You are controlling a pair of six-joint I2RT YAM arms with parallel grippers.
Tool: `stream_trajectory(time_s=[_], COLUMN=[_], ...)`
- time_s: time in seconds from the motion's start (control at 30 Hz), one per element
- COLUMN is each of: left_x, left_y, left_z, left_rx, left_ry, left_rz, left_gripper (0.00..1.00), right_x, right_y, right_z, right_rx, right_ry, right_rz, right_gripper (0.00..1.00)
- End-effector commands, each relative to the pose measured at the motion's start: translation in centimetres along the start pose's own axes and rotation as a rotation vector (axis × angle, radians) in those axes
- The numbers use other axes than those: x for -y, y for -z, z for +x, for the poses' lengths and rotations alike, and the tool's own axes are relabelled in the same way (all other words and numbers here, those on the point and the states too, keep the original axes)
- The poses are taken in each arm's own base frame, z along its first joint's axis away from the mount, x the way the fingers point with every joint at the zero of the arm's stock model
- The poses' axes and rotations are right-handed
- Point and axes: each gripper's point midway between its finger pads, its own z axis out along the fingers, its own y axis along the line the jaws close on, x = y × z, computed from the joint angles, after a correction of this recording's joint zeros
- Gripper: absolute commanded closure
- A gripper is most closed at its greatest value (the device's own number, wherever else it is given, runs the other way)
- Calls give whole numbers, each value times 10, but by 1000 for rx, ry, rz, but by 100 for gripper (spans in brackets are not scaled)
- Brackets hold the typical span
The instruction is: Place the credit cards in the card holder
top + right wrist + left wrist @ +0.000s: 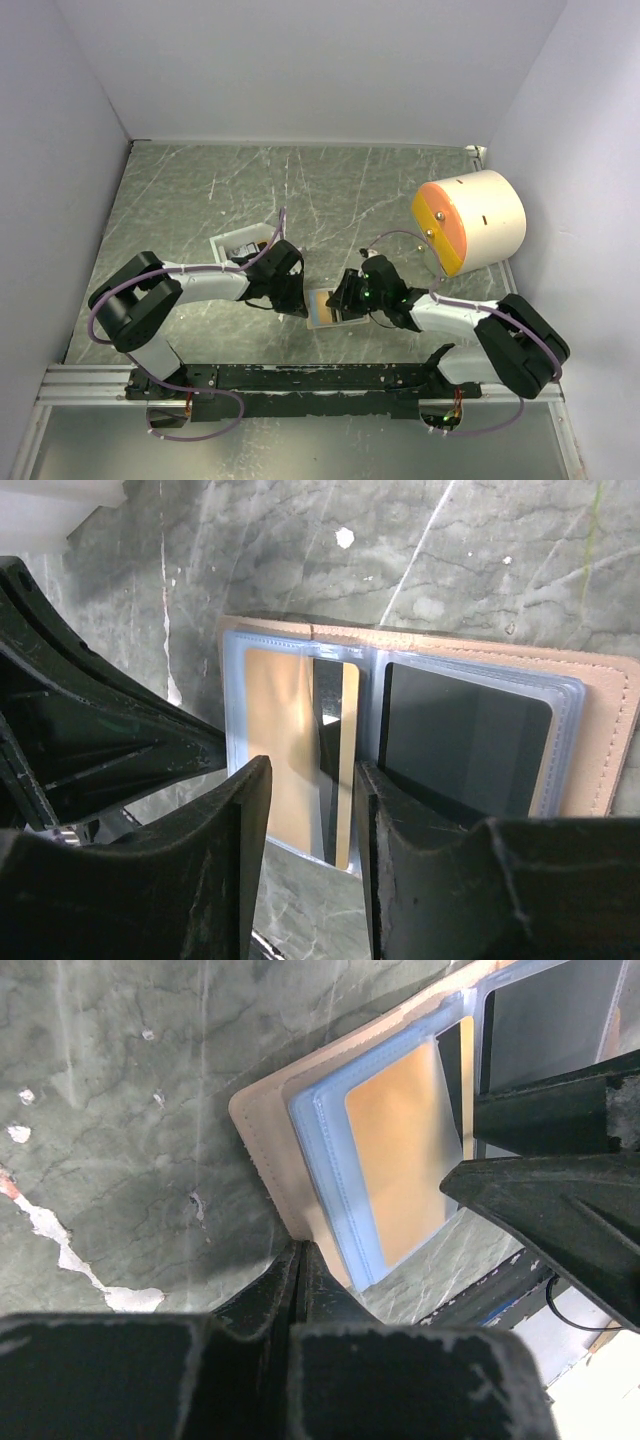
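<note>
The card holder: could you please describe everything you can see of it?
The card holder is a tan, leather-like wallet with stitched edges, lying open and flat on the table. Clear plastic sleeves fill it: one shows an orange card, the other a black card. The left gripper, shut, meets its tan edge; the right gripper is beside its fold, over the orange card.

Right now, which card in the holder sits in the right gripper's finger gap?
The orange-gold card: it shows between the right gripper fingers. The black card lies one sleeve over, outside them.
</note>
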Motion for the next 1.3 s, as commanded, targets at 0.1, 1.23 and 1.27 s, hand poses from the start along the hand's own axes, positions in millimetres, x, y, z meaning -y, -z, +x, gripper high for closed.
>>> stream_trajectory(time_s=[0.1,1.23,1.27], left_x=[-18,-12,-12], left_y=[-11,-8,-8], left_z=[13,8,7], left_rx=[-26,-8,-9], left_ry=[-1,11,10], left_rz=[-57,-47,-49], left_gripper=[93,93,93], right_x=[24,0,-1], right_y=[5,16,15], right_z=[2,-18,-17], right_rx=[1,-3,-6], right_ry=[5,114,113], right_rz=[166,161,156], right_gripper=[56,41,43])
